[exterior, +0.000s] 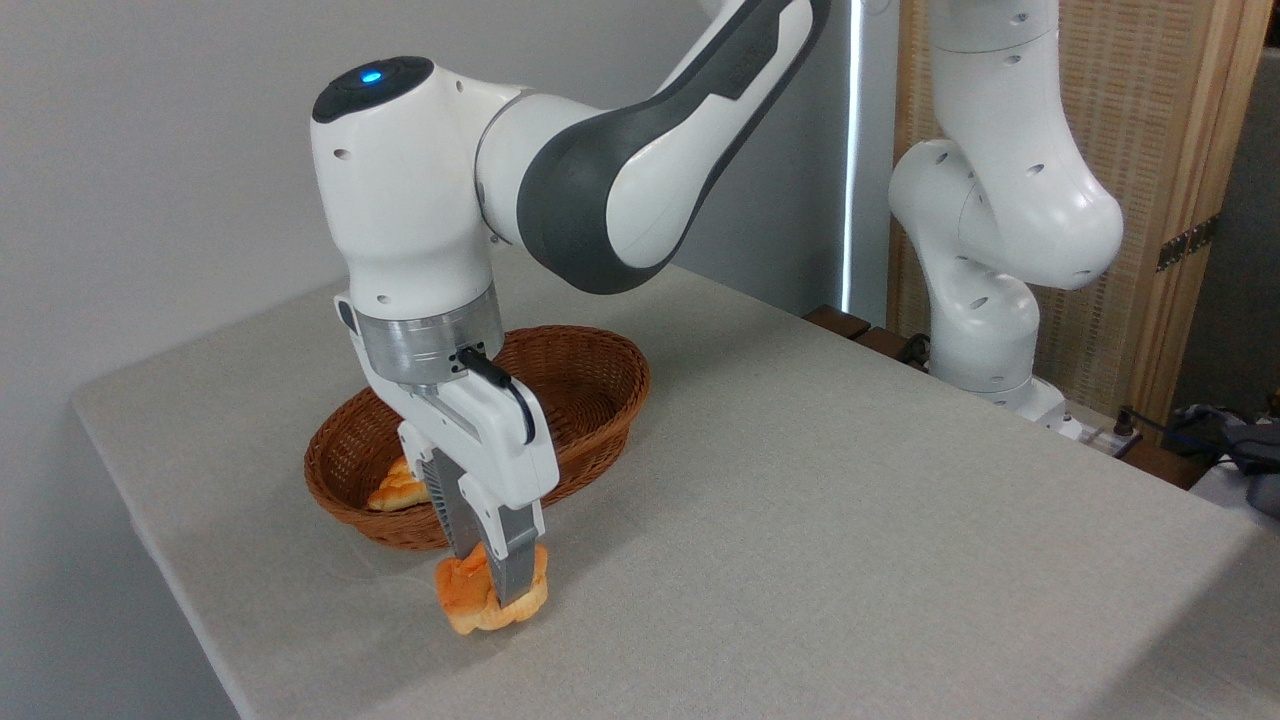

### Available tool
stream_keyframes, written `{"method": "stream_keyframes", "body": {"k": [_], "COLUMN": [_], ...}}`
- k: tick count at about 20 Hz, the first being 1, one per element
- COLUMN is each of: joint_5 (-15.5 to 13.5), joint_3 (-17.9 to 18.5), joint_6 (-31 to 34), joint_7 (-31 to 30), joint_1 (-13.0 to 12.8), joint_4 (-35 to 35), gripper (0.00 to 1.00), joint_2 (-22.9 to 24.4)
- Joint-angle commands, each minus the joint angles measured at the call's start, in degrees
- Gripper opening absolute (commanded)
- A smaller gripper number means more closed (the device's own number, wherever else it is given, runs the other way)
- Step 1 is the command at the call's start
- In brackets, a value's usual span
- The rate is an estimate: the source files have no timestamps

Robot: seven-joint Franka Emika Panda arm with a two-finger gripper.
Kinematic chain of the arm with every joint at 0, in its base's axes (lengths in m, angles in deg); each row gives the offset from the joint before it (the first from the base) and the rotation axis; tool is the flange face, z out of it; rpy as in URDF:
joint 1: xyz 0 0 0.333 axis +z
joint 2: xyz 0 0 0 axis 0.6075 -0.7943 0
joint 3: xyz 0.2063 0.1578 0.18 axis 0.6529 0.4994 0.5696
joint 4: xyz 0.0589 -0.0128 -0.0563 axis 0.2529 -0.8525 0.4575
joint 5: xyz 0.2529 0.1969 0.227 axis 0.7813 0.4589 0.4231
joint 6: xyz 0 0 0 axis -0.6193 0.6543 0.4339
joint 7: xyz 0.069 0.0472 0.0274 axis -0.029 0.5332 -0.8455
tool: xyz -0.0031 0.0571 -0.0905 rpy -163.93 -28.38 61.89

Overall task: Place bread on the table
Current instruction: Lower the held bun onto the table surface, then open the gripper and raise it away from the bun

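Grey, cloth-like tabletop fills the foreground, and low in the lower-left part of the frame the table (850,520) carries the centre of the action: the bread (470,600), a small orange-golden bun with a knobbly top, pinched between the metal fingers (512,560) of the gripper (492,572). The jaws are closed on the bun from either side, one finger plainly across its front face. The bun's underside appears to be touching the cloth or just above it; the angle does not settle which. It sits just in front of the wicker basket (590,385), outside the rim, which suggests the carry is nearly over and only the release remains. Gripping from above, with the hand pointing straight down, keeps the bun level so it should settle without rolling. Behind the hand, inside the basket at left of centre, a second, paler piece of bread (395,490) lies partly hidden. The arm (640,170) arches in from the upper right of the frame, a blue light glowing on its topmost joint at upper left. A second robot arm stands at the table's far right edge, before a wooden screen. No brand name, label or legible writing shows anywhere.
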Motion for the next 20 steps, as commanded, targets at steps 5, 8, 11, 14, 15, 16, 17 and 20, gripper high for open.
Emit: {"method": "stream_keyframes", "body": {"k": [5, 8, 11, 14, 15, 16, 17, 20], "joint_5": [4.74, 4.83, 4.83, 4.83, 4.83, 4.83, 4.74, 3.78], "joint_3": [0.44, 0.44, 0.44, 0.44, 0.44, 0.44, 0.44, 0.18], "joint_6": [-1.29, -1.29, -1.29, -1.29, -1.29, -1.29, -1.29, -0.94], "joint_7": [0.60, 0.60, 0.60, 0.60, 0.60, 0.60, 0.43, -0.71], "joint_1": [-0.16, -0.16, -0.16, -0.16, -0.16, -0.16, -0.16, -0.16], "joint_4": [0.71, 0.80, 0.71, 0.80, 0.71, 0.71, 0.80, 0.89], "gripper": [1.00, 1.00, 1.00, 1.00, 1.00, 1.00, 1.00, 1.00], "joint_2": [-0.42, -0.42, -0.42, -0.51, -0.51, -0.51, -0.51, 0.71]}}
